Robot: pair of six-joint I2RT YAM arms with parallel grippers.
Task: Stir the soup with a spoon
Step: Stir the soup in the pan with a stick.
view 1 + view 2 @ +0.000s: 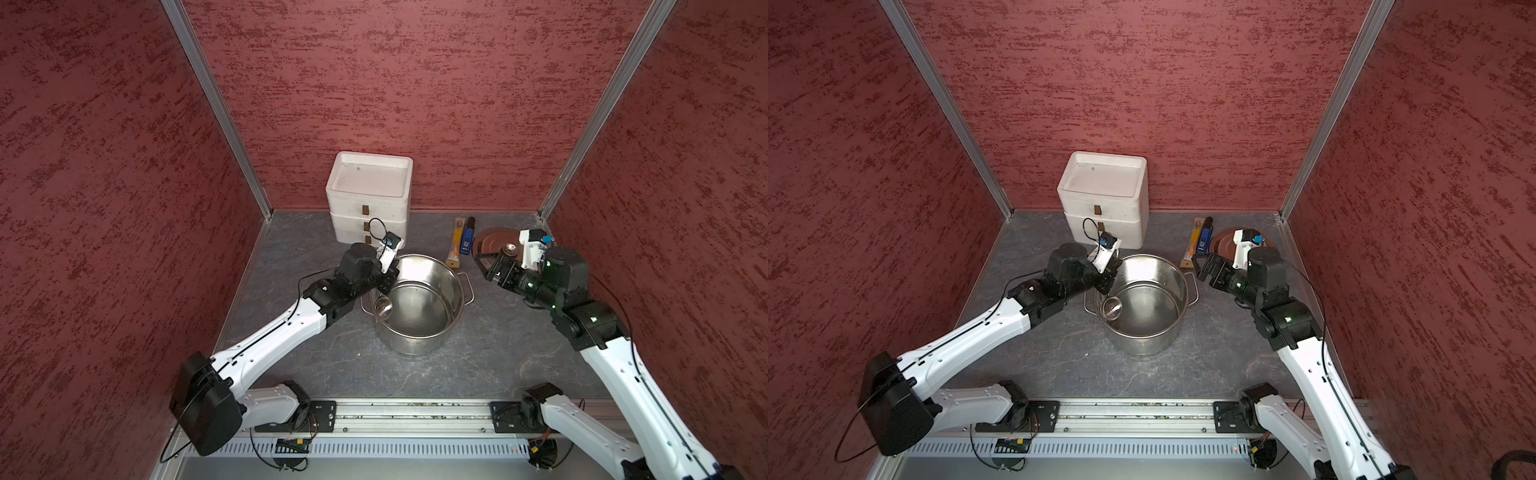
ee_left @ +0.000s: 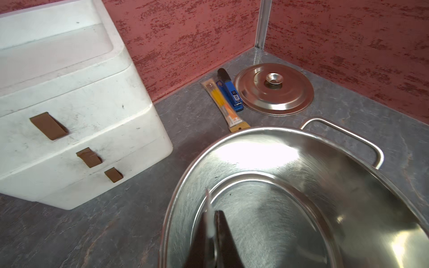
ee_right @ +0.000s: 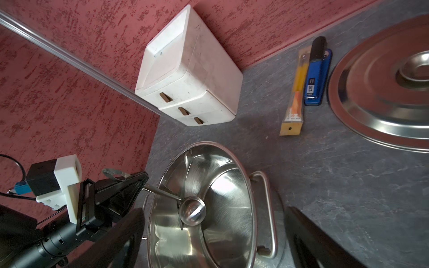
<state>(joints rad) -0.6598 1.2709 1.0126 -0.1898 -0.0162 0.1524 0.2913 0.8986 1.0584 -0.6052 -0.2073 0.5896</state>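
The left arm (image 1: 266, 345) and right arm (image 1: 619, 374) have white shells, black joints, thin black cables (image 1: 297, 291). The left gripper (image 3: 141, 179) and right gripper (image 1: 484, 270) are black, with white camera brackets (image 1: 530, 245).

Drawer box (image 1: 368, 195), lid (image 2: 278, 99), stapler (image 2: 229, 94), stick (image 2: 224, 105)

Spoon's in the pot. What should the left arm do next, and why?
Probably start a slow circular sweep: the left gripper is shut on the spoon handle, its bowl already hangs inside the pot near the wall, and the lid lies aside.
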